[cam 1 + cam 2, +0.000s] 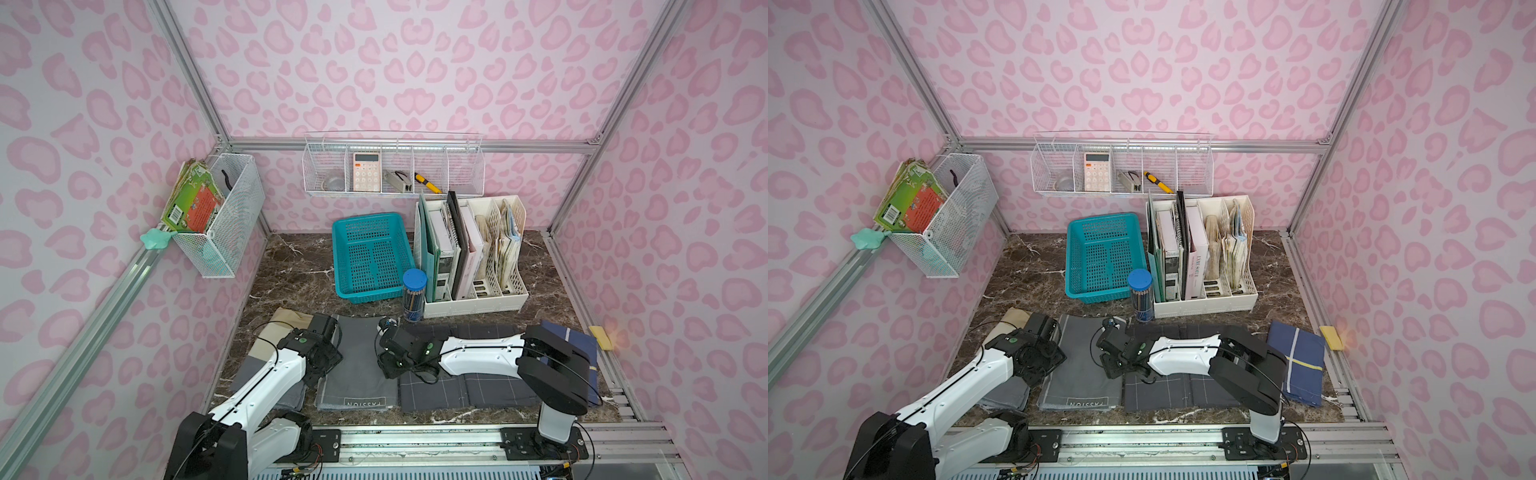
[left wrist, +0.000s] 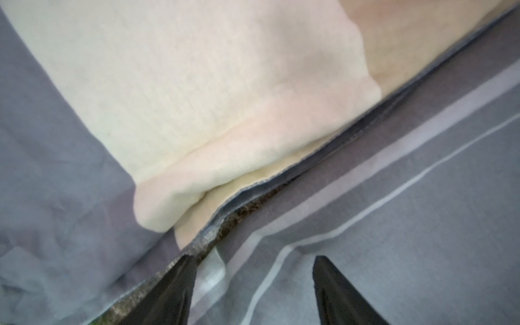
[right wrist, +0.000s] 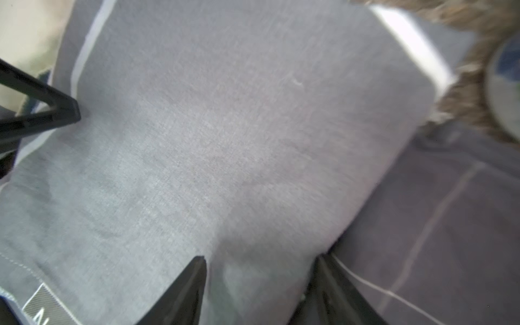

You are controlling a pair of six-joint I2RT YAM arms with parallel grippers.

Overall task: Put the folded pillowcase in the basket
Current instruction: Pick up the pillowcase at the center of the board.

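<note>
On a dark, white-veined marble desk [image 1: 299, 266], the folded pillowcase [image 1: 357, 365], a flat grey woven rectangle with a stitched label at its near hem, lies toward the 6 o'clock edge in both top views. It is outside the basket [image 1: 370, 257], which sits well apart at its 12 o'clock. That basket is teal plastic, shallow, with a flared rim and its perforated grid floor fully in view. At its 3 o'clock stands a cream slotted file rack [image 1: 478, 303] packed with upright books and papers; a clear pencil tube [image 1: 414, 295] with a blue lid stands at the basket's 4 o'clock corner. The left tool [image 2: 253, 257] sits at the pillowcase's 9 o'clock edge, released, one black finger over a strip of desk beside a beige-and-grey cloth [image 1: 270, 336], the other over grey weave. The right tool [image 3: 261, 257], also released, straddles the 3 o'clock edge beside a dark grid-lined cloth [image 1: 440, 390]. A white wire basket [image 1: 465, 174] on the back wall carries a calculator [image 1: 366, 171].
</note>
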